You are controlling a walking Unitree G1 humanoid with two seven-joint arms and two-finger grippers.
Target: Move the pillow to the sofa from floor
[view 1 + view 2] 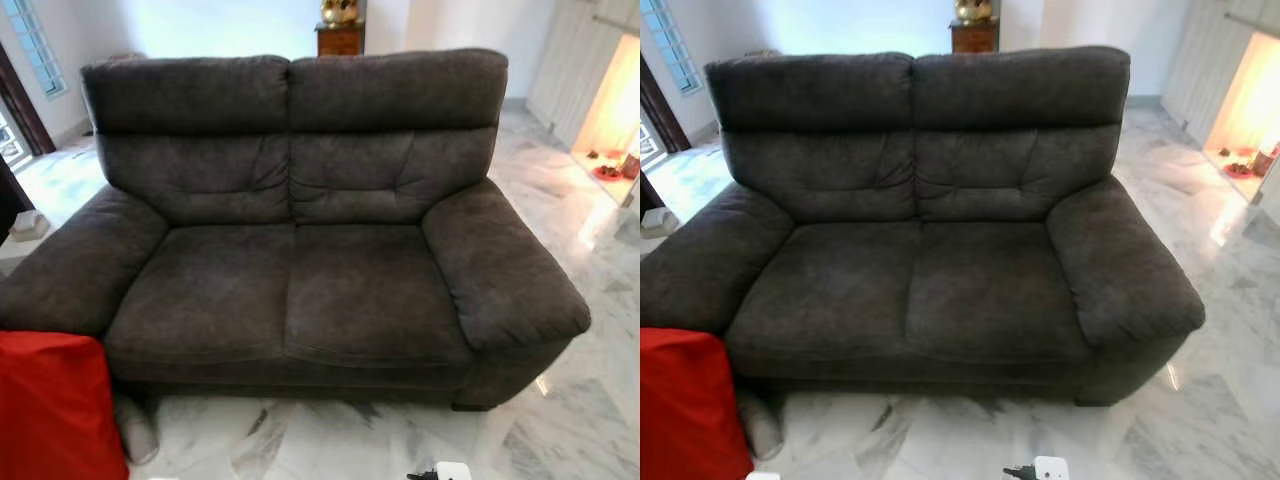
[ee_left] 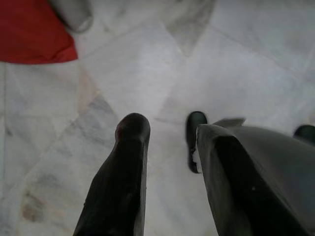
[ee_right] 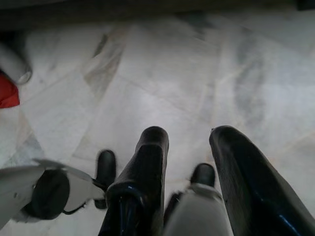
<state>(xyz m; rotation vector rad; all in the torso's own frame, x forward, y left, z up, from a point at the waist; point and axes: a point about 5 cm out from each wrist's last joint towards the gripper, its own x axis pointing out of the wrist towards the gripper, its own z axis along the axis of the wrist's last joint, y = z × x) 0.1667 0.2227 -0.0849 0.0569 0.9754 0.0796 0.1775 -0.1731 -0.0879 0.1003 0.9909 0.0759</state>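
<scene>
White marble floor [image 1: 330, 440] with grey veining spreads under a dark grey two-seat sofa [image 1: 300, 230], which I see head-on from my head camera. Its two seat cushions are bare. Behind it stands a small wooden cabinet [image 1: 340, 38], and a bright window [image 1: 35, 45] sits at the far left. At the lower left of my view, in front of the sofa's left armrest, is the red pillow [image 1: 55, 410], resting against the sofa's front on the floor. A grey cylindrical object [image 1: 137, 430] lies on the floor just beside it. My left gripper [image 2: 167, 132] hangs above the marble, its two black fingers [image 2: 130, 147] spread apart and holding nothing. My right gripper [image 3: 189, 140] also hangs over the floor, fingers parted and empty.
</scene>
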